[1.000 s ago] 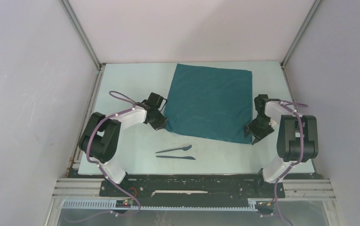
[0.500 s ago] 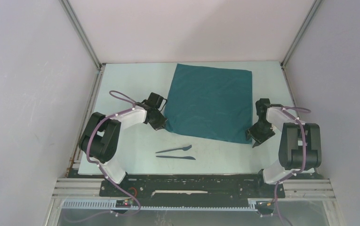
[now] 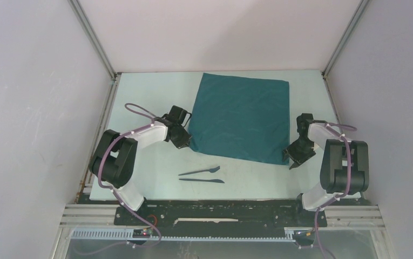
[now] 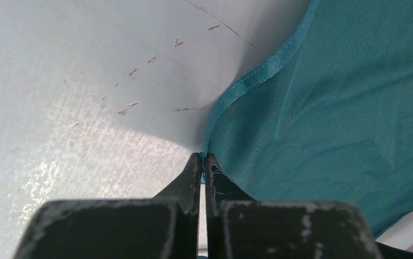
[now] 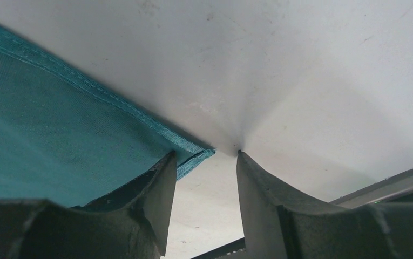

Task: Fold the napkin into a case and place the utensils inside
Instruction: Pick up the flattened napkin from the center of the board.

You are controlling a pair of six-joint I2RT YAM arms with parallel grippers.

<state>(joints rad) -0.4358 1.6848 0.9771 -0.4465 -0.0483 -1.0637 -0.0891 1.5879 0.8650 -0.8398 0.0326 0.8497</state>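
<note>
Teal napkin (image 3: 240, 116) spread flat on table (image 3: 150, 94), utensils (image 3: 201, 175) (both dark) lying near.

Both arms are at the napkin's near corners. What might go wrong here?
The left gripper pinches only the hem of the napkin at its very tips, so the cloth may slip out on lifting. The right gripper is open with just the corner's tip in its gap; closing may miss it, leaving the fold lopsided.
</note>
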